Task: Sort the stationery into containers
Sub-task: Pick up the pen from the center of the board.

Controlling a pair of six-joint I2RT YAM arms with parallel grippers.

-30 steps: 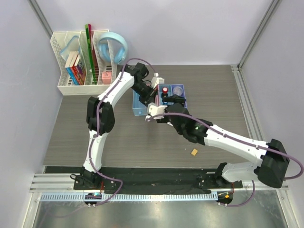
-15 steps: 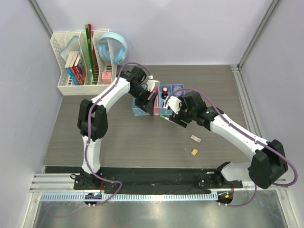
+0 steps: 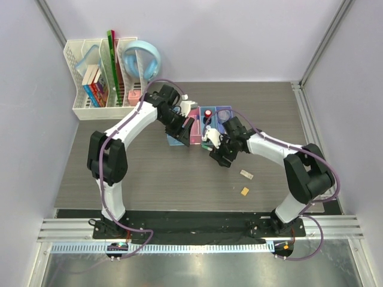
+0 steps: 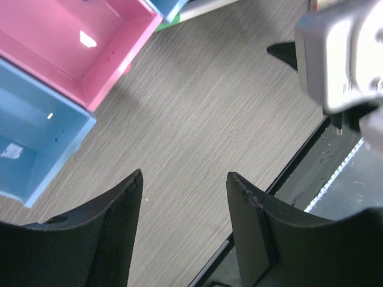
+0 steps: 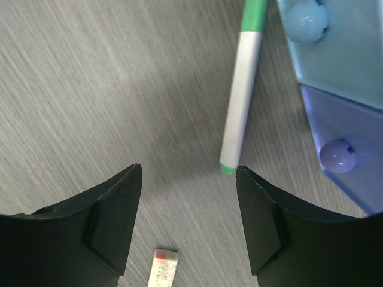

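Overhead view, two downward wrist close-ups

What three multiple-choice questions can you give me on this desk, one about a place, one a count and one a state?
1. Where does the green-tipped pen lie?
A. inside the blue bin
B. on the table beside the blue bin
C. clamped in the left jaws

2. How many small erasers lie loose on the bare table in the top view?
A. none
B. two
C. five

3. How do the right jaws stand?
A. shut on the pen
B. shut on an eraser
C. open and empty

Answers:
1 B: the right wrist view shows it flat on the wood, outside the bin wall.
2 B: one whitish and one tan show there.
3 C: nothing is held between them.
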